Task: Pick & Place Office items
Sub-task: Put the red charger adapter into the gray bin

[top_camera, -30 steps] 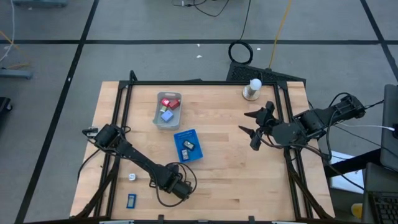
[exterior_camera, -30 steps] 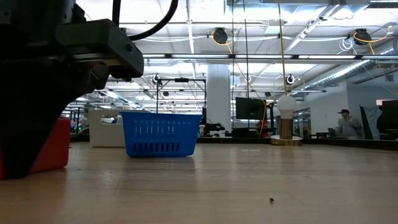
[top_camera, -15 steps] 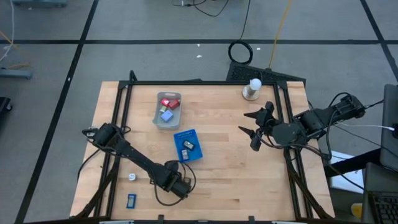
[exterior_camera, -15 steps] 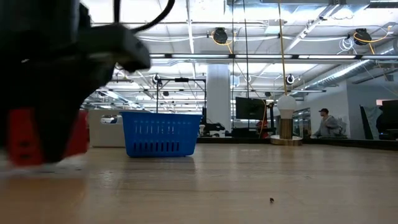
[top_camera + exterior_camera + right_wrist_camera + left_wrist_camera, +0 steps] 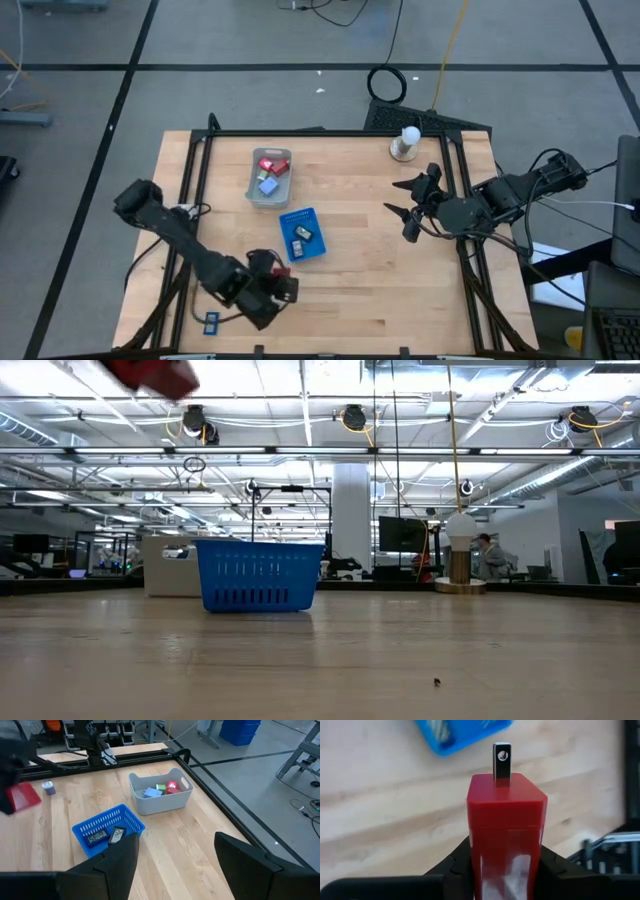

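Observation:
A red block (image 5: 505, 820) with a small metal tab (image 5: 502, 760) on its far end is held high above the table's near left part by my left gripper (image 5: 505, 870), which is shut on it (image 5: 280, 290). In the low view the block (image 5: 150, 372) shows at the top edge. In the right wrist view it (image 5: 22, 797) hangs over the wood. My right gripper (image 5: 400, 200) waits open above the table's right side, holding nothing. A small white piece (image 5: 213, 284) and a dark blue piece (image 5: 211, 322) lie on the table near the left front corner. My left gripper pinches the red block by its two opposite sides (image 5: 480, 865), at the end away from the metal tab, between its two fingers. The fingers slant down toward the table. The block is lifted clear of the table, with its tab end pointing away from the gripper.
A grey tray (image 5: 270, 190) at the far middle holds red, pale blue and green pieces. A blue basket (image 5: 302, 235) with two small items stands at the table's centre. A white knob on a round base (image 5: 405, 143) stands at the far right. Black rails (image 5: 190, 180) frame the table.
My left gripper has gone up from the table top with the red block, most of the way in the last half second, and has tipped as it rose. The block, which stood on the wood a second ago, now hangs well clear of it.

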Robot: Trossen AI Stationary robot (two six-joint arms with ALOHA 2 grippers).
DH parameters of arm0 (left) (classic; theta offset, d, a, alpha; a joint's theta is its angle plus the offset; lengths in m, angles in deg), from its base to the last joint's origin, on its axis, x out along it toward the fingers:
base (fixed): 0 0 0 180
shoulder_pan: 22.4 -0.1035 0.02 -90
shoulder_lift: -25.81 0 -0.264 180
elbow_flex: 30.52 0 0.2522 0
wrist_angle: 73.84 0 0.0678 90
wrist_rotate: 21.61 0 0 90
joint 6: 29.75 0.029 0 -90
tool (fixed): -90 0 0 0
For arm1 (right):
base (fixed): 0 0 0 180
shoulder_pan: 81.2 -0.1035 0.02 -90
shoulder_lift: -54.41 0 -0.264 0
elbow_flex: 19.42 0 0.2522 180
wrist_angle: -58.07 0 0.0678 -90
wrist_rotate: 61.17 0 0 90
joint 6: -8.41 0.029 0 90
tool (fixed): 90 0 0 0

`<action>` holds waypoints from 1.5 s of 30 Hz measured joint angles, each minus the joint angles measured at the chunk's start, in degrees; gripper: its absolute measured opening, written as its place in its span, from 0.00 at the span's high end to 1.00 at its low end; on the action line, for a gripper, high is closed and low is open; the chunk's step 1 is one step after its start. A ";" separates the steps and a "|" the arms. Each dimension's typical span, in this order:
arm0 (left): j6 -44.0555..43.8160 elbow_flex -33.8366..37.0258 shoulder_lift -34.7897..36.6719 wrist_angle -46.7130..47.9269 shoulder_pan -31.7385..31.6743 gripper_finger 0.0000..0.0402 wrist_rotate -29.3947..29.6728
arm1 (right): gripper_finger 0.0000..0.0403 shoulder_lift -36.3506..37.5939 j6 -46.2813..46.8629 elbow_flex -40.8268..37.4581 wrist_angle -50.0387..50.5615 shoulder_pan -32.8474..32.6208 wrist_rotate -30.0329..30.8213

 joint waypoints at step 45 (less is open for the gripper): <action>54.15 8.87 33.85 13.60 -41.09 0.71 5.23 | 0.38 0.11 -6.09 -10.21 -30.75 5.52 6.12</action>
